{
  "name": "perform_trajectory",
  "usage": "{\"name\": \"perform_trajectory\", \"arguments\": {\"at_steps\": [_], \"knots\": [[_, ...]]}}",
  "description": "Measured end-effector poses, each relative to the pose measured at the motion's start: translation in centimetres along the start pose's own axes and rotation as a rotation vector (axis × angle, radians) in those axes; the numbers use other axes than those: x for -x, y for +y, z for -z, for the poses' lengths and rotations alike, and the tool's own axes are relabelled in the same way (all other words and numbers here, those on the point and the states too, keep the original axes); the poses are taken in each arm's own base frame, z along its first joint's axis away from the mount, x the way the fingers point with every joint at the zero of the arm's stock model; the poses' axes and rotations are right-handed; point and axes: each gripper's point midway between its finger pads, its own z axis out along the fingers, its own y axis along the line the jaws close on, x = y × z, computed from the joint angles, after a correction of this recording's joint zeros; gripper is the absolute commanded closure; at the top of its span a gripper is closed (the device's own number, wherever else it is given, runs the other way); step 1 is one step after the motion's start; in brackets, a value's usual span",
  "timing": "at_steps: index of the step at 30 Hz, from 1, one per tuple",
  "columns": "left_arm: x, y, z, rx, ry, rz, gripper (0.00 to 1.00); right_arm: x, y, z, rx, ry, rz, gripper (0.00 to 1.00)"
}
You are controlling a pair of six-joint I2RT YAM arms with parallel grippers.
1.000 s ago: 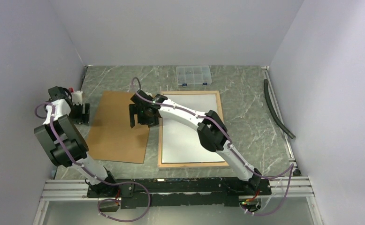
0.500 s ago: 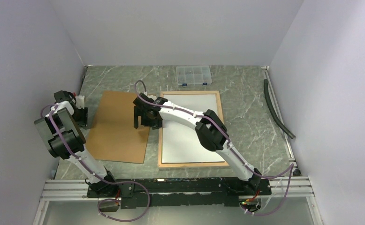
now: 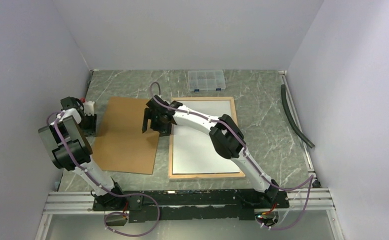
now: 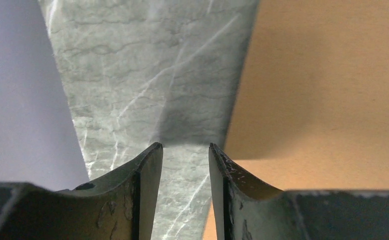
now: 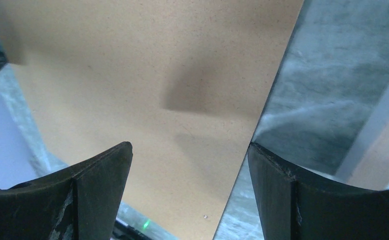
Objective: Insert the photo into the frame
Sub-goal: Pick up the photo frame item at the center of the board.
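Two pincers bracket the board [image 3: 127,135]. My right pincer [image 5: 190,147] hangs over its 3 o'clock edge, spread wide and gripping nothing; in the wrist view that edge runs just inside one finger. My left pincer [image 4: 185,147] sits low at the 9 o'clock edge, fingers partly open with a gap of table [image 3: 262,110] showing between them, pinching nothing.

One photo [image 3: 192,155] lies white side up inside the frame [image 3: 206,175], which rests back up at 3 o'clock of the board, just beside it. I judge the print to be seated already, so the step in hand is getting the board up and over it.

To do that well, I would brace the 9 o'clock edge with the left pincer so the sheet cannot slide. The right finger can then work under the 3 o'clock edge, since a thin board lying flat offers nothing else to catch. I'd lift it only a little and keep it level, then square its corners to the wooden border before lowering. Dragging it across could shift the print.

My count is two arms, one frame, one photo and one board. One clear box [image 3: 206,80] sits at 12 o'clock of the frame and one dark hose [image 3: 295,117] at 3 o'clock.
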Motion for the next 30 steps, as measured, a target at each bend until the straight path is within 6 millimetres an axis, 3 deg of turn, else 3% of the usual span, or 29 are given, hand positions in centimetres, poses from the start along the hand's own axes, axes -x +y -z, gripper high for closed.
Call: {"name": "perform_trajectory", "arguments": {"at_steps": [8,12,17,22,25,27,30], "knots": [[0.1,-0.9,-0.1,-0.038,-0.008,-0.034,0.6,0.2,1.0,0.3,0.133,0.059,-0.056,0.12],[0.1,-1.1,-0.1,-0.05,-0.012,-0.062,0.61,0.0,1.3,1.4,0.202,0.06,-0.062,0.13],[0.3,-1.7,0.0,-0.066,-0.012,-0.111,0.61,-0.1,3.3,6.0,0.343,0.037,-0.046,0.15],[0.4,-2.2,-0.1,-0.078,-0.01,-0.148,0.62,1.4,8.6,13.2,0.593,-0.037,0.013,0.19],[0.5,-3.8,0.1,-0.134,-0.013,-0.165,0.62,1.6,11.3,17.0,0.76,-0.075,0.056,0.2],[0.5,-4.7,0.2,-0.159,-0.012,-0.18,0.63,1.4,12.2,18.4,0.825,-0.077,0.076,0.21],[0.3,-6.2,0.5,-0.215,-0.005,-0.19,0.63,0.7,12.5,18.6,0.86,-0.061,0.086,0.23]]}}
